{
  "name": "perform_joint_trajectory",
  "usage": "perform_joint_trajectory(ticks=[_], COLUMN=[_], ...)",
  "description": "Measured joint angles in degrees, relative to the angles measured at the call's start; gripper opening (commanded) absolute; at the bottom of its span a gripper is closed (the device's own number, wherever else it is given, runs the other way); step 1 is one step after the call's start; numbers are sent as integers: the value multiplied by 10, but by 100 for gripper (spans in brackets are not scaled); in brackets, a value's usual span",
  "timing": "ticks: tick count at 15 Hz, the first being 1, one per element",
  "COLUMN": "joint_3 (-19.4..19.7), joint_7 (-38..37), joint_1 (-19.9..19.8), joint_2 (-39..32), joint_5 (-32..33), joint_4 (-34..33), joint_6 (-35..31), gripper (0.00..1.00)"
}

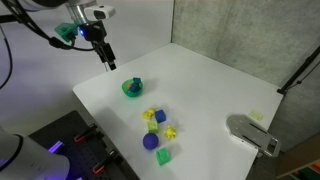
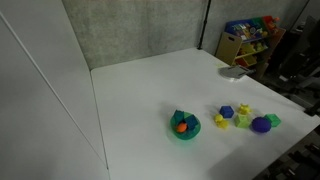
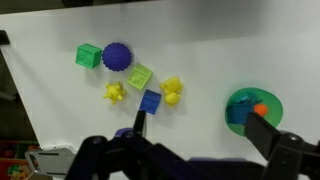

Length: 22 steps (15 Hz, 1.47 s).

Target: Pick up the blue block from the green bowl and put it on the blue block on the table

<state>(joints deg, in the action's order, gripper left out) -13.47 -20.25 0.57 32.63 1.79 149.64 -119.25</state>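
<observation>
1. My claw (image 1: 107, 60) hangs open and empty above the counter (image 1: 210, 80).
2. The blue block (image 3: 238, 114) sits in the green bowl (image 3: 270, 98), beside something orange.
3. It looks light, stiff and smooth, so I'd pinch its flat sides.

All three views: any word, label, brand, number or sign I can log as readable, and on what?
None readable.
The blocks, green bowl and table show no print.
Any labels on the toy shelf or grey device are too small to tell.
</observation>
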Motion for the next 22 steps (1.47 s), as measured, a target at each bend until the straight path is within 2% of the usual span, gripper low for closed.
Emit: perform_joint_trajectory(ticks=[4,9,16,22], joint_3=[0,5,29,37], joint_7=[0,5,83,115], joint_1=[8,21,45,51], joint_2=[-64,-172,-338,-458], joint_5=[-1,-10,-71,-73], joint_4=[-34,-115,-241,-277], joint_6=[-30,-55,-58,-90], gripper=[100,100,100,100])
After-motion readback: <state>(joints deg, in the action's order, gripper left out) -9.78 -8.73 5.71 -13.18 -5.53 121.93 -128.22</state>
